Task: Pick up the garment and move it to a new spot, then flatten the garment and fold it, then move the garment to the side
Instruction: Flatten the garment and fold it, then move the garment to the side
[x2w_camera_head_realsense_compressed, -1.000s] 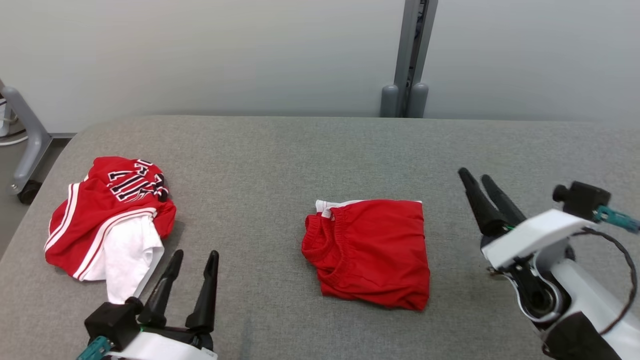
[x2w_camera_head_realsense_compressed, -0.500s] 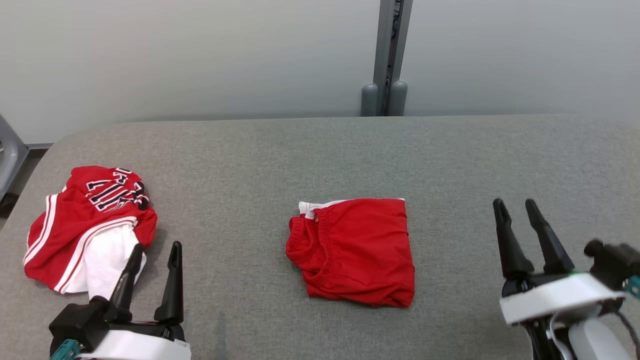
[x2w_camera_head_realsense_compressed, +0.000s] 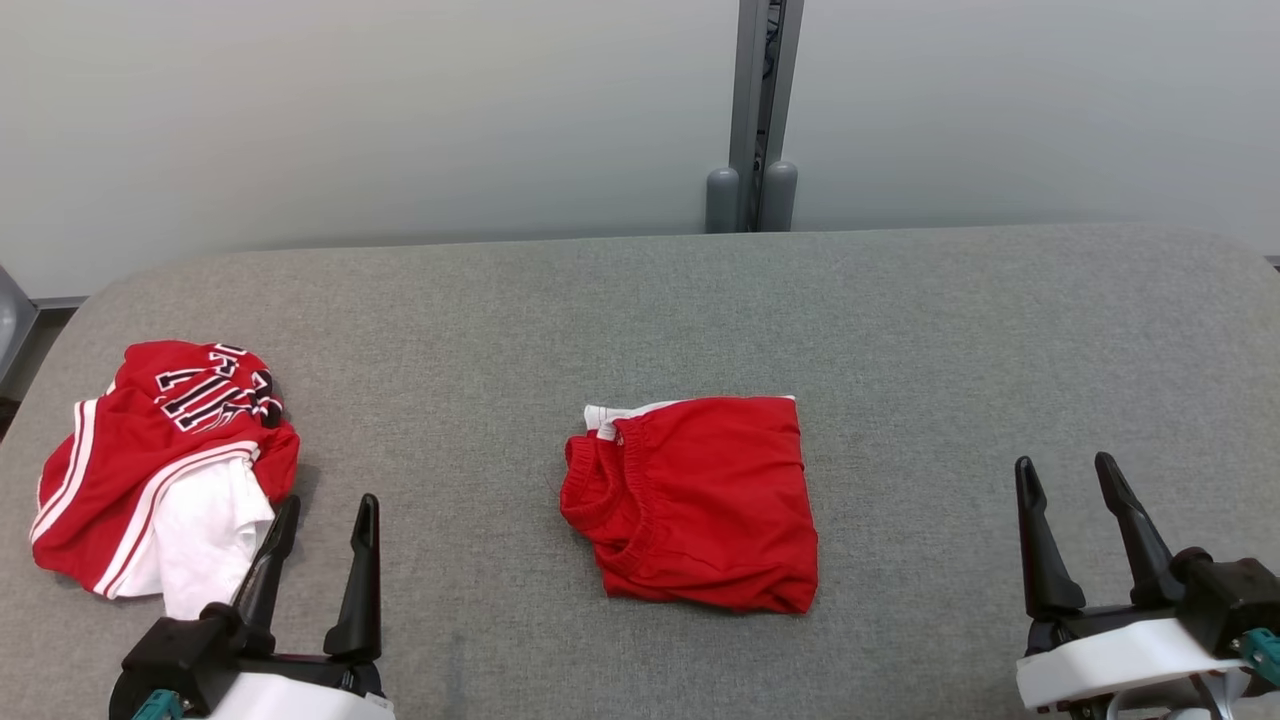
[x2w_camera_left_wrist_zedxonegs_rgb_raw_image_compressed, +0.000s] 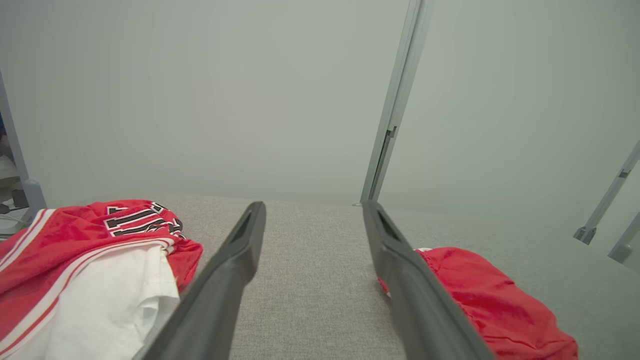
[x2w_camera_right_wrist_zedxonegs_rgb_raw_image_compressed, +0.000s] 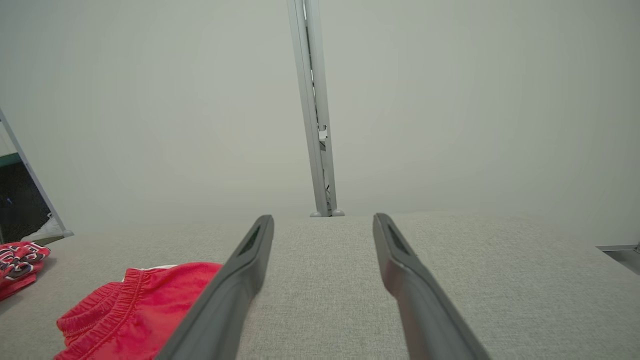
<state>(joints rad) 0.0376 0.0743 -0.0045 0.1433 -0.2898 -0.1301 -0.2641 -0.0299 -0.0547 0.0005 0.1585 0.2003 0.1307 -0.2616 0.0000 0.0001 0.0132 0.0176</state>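
Even, soft light; sharp focus.

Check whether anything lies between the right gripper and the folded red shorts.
Nothing visible does. Only bare grey table lies between the open right gripper and the folded red shorts at the middle. The crumpled red-and-white garment sits far on the left, near the left gripper, off that path.

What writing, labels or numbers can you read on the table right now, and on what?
Crumpled jersey: black, white-edged block lettering, creased and partly folded under; not readable.
Folded shorts: white patch by the waistband, no print legible.
No other text seen.
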